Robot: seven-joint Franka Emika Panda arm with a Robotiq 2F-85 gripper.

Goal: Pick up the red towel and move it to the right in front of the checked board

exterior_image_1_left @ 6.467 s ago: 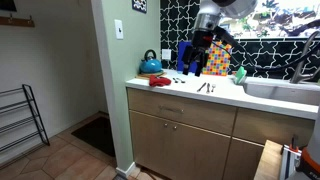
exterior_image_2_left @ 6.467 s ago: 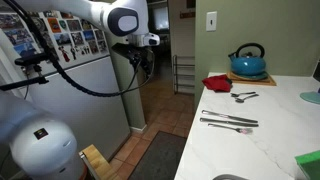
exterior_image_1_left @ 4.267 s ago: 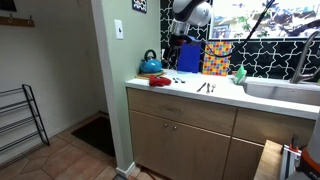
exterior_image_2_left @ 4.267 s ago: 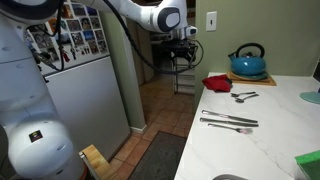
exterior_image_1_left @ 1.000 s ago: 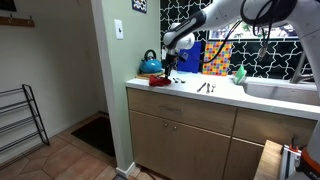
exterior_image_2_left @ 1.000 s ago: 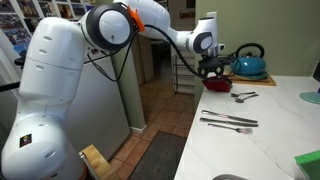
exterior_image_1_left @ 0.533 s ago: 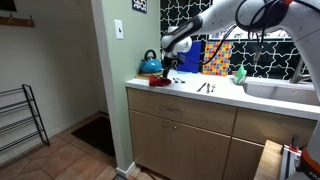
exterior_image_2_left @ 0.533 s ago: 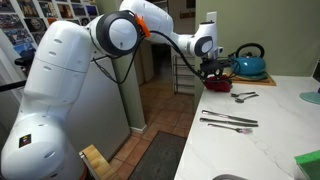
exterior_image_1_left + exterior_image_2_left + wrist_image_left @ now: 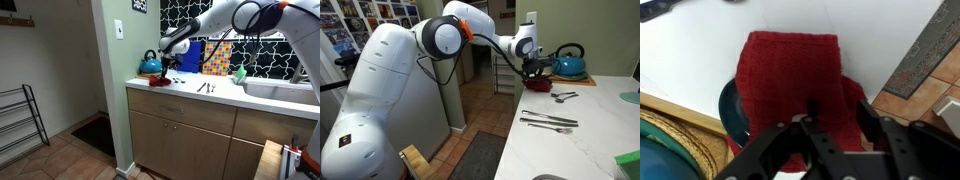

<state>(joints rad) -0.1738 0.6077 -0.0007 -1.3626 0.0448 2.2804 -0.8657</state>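
A white desk (image 9: 190,95) tops wooden cabinets (image 9: 180,130) beside a green wall. A checked board (image 9: 217,58) stands well apart from the blue kettle (image 9: 568,62), and cutlery (image 9: 550,121) lies near the kettle. The red towel (image 9: 790,80) sits crumpled just beside the kettle, at the desk's edge. The hand (image 9: 832,112) hovers over it, fingers half shut and closing.

Kettle (image 9: 150,65) just beside red towel (image 9: 160,81); cutlery (image 9: 205,87), apparently loose, between it and checked board (image 9: 217,57).
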